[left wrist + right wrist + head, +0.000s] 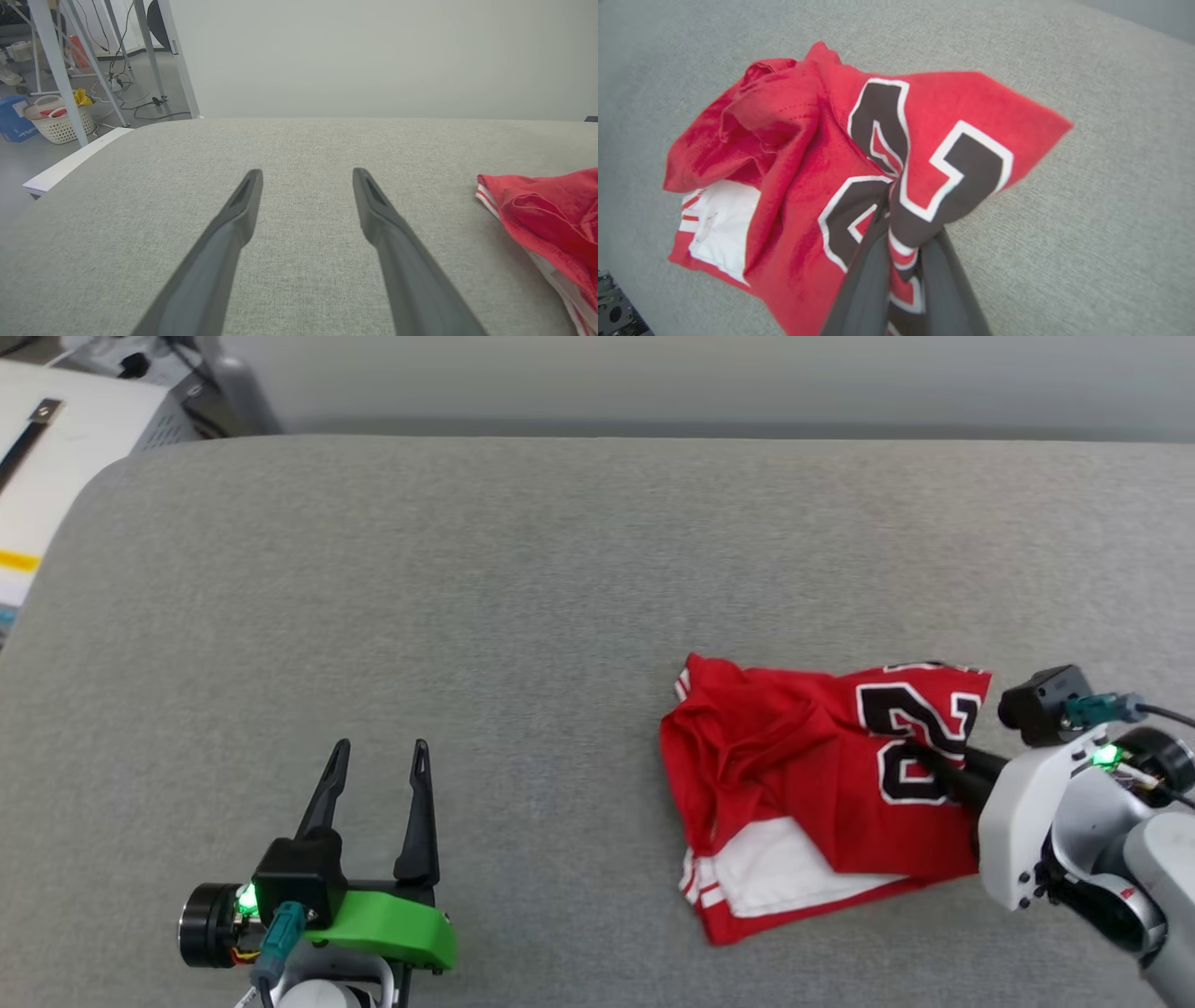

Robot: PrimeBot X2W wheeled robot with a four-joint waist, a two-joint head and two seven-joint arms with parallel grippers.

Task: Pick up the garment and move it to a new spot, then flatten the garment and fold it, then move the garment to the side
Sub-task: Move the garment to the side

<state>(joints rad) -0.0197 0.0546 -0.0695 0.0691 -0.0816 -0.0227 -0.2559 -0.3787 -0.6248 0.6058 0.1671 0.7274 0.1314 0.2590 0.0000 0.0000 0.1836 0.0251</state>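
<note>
a grey fabric-covered tabletop (pixel 467 569) spans the head view, with a pale wall behind it. the garment (pixel 784 775) lies crumpled on the right part of the tabletop, toward the near edge: red cloth in loose folds, a white sleeve with red-white striped trim at its near side, and black white-outlined numerals on the half nearest the right arm.

the right hand (pixel 908 228) reaches in from the right and is closed to a narrow gap on a bunch of the printed cloth. its two dark fingers (pixel 864 280) pinch the fabric between them, and the cloth puckers toward the grip.

the left hand (pixel 378 747) sits at the lower left, well apart from the garment. its fingers (pixel 233 224) are spread wide over bare tabletop, holding and touching nothing.
</note>
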